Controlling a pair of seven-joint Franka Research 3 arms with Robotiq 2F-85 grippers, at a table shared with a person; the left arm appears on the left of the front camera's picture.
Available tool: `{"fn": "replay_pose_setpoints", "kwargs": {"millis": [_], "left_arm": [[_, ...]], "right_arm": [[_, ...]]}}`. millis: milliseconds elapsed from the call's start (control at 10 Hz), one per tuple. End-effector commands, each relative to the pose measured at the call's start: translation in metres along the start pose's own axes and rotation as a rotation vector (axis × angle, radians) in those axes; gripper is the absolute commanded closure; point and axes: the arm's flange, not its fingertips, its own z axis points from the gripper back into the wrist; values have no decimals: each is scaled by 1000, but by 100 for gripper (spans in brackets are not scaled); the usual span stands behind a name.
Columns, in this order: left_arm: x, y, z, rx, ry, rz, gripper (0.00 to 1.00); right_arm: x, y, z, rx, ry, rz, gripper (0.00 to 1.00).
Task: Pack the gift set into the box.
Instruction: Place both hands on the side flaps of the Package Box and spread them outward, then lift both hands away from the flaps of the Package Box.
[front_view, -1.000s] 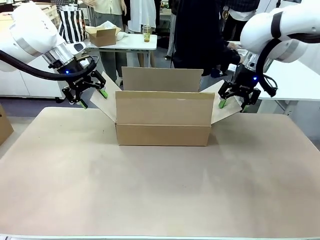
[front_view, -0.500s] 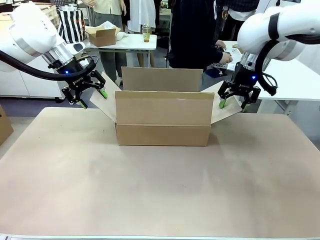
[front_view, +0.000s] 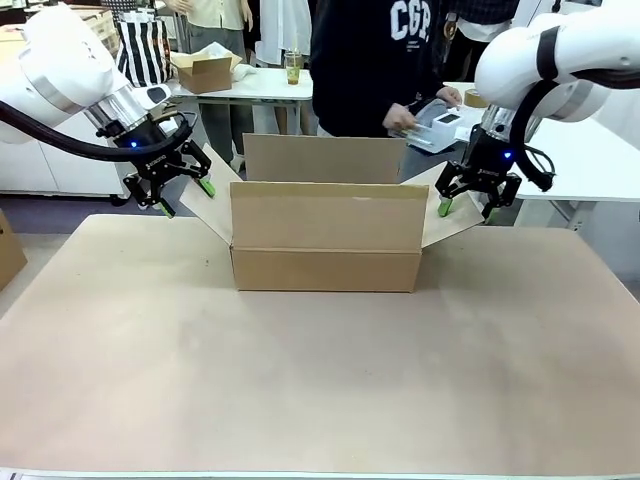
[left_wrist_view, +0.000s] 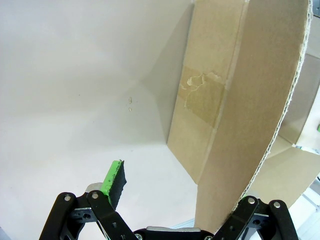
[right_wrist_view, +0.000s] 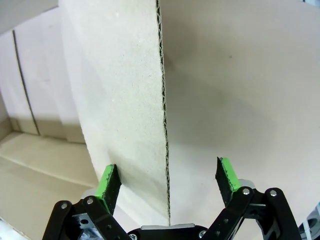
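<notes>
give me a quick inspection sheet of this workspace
surface: tan table top, bare in front of the box
job's things: box open, flaps up and splayed; person's hands hold a white item behind it
clutter: brown cardboard corner at the table's left edge
end effectors: left end effector open, straddling the left flap; right end effector open, straddling the right flap
cables: black hose along the left arm
surroundings: small box and cup on a far table

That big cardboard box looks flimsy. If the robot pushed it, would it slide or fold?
The box probably slides easily: it sits flat on the smooth table. Its side flap shows thin single-wall corrugation, so it likely bends if the right gripper squeezes or pushes it.
</notes>
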Motion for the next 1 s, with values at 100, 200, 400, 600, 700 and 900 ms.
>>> {"fn": "replay_pose_setpoints", "kwargs": {"millis": [100,200,400,600,700,900], "left_arm": [[-1,1,2,15,-5,3,0],[-1,1,2,15,-5,3,0],[-1,1,2,15,-5,3,0],[-1,1,2,15,-5,3,0],[-1,1,2,15,-5,3,0],[-1,1,2,15,-5,3,0]], "right_arm": [[1,3,4,-28,-10,-17,0],[1,3,4,-28,-10,-17,0],[1,3,4,-28,-10,-17,0],[1,3,4,-28,-10,-17,0],[1,3,4,-28,-10,-17,0],[1,3,4,-28,-10,-17,0]]}}
